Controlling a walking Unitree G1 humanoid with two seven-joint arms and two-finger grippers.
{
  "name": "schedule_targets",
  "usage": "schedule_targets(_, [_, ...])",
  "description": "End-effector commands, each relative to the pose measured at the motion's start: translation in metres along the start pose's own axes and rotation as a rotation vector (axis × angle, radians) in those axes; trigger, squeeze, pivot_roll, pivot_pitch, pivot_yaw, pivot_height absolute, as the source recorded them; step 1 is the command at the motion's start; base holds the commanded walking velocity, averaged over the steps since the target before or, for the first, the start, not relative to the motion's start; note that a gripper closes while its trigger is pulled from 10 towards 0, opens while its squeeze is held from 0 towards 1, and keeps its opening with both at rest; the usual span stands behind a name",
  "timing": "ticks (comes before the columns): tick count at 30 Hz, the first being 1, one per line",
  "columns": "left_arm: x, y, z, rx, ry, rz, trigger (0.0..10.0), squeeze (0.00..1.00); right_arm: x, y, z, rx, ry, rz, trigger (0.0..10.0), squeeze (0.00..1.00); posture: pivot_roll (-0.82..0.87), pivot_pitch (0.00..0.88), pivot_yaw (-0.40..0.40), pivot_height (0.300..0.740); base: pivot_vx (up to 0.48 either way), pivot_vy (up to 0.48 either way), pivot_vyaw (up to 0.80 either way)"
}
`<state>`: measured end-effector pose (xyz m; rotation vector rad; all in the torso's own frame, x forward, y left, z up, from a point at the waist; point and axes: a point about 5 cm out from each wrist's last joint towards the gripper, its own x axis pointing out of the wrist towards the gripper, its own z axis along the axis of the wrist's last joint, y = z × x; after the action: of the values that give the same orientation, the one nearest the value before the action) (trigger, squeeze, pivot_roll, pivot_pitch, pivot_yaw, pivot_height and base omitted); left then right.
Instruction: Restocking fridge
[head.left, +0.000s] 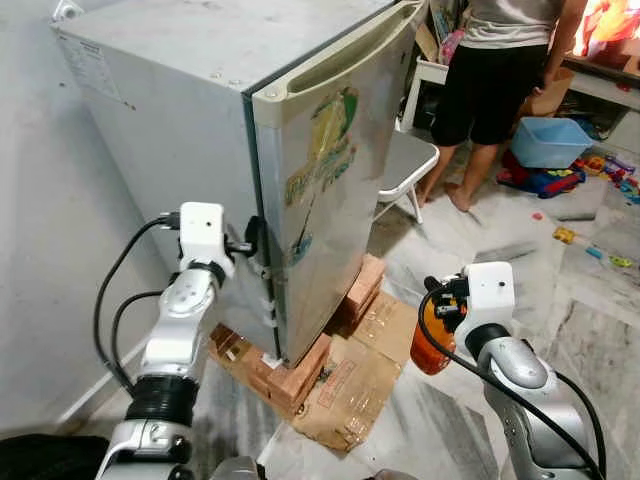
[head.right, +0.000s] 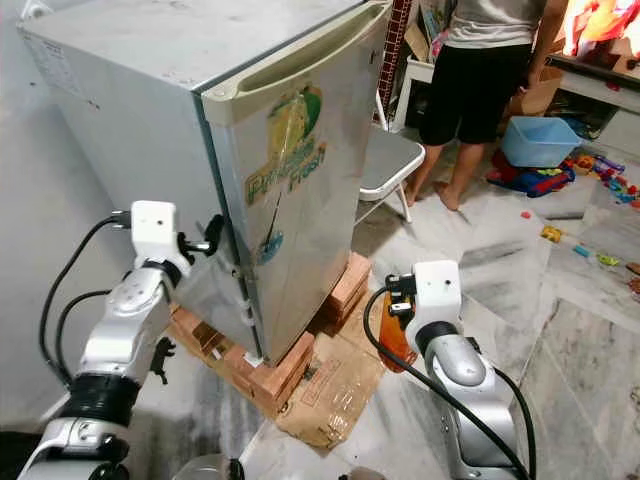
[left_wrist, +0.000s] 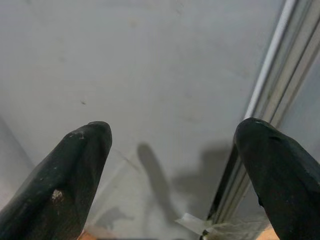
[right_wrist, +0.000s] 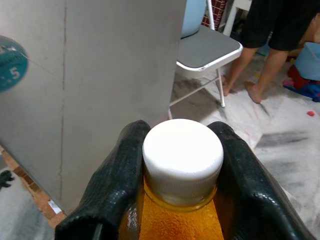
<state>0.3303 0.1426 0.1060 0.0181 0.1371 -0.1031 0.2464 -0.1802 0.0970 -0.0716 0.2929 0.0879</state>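
- Two jobs are split between my arms: my left gripper (head.left: 252, 240) goes for the fridge door (head.left: 330, 190), while my right gripper (right_wrist: 175, 185) keeps the stock ready, which I judge is why each sits where it does.
- Held off to the right of the fridge (head.right: 190, 150) and low in front of the door face, the orange bottle (head.left: 432, 340) waits in my right gripper; its fingers (right_wrist: 112, 185) are clamped on the neck on either side, just under the white cap (right_wrist: 182, 157).
- I read that neck grip as a way to keep the bottle upright and hanging so it can later go onto a shelf standing.
- My left gripper sits at the fridge's front left corner, right at the seam where the door meets the cabinet's grey side; its fingers (left_wrist: 65, 180) are spread wide apart with nothing between them, and the seam strip (left_wrist: 265, 115) runs just beside one tip.
- That door looks closed, so opening it seems to be the step in hand.
- My left forearm rises steeply from the elbow, wrist turned in toward the fridge; my right forearm reaches forward and up, wrist level with the lower part of the door.
- Bricks (head.left: 300, 375) and flattened cardboard (head.left: 360, 385) lie under the fridge.
- Beyond the fridge, past a grey folding chair (head.left: 405, 160), a person (head.left: 495, 80) stands.
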Motion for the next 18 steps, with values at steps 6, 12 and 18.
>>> schedule_targets(6, [0.014, -0.05, 0.001, 0.114, 0.033, -0.175, 10.0, 0.0, -0.007, -0.008, 0.002, 0.041, 0.027, -0.043, 10.0, 0.0, -0.02, 0.0, -0.021, 0.74, 0.0, 0.0, 0.0])
schedule_targets(12, [0.005, -0.098, 0.004, 0.183, -0.012, -0.448, 10.0, 0.0, -0.004, -0.008, 0.004, 0.049, 0.023, -0.044, 10.0, 0.0, -0.02, 0.0, -0.022, 0.74, 0.0, 0.0, 0.0])
schedule_targets(18, [-0.029, -0.152, 0.012, 0.13, -0.055, -0.862, 10.0, 0.0, -0.005, -0.01, -0.001, 0.073, 0.049, -0.069, 10.0, 0.0, -0.01, 0.0, -0.017, 0.74, 0.0, 0.0, 0.0])
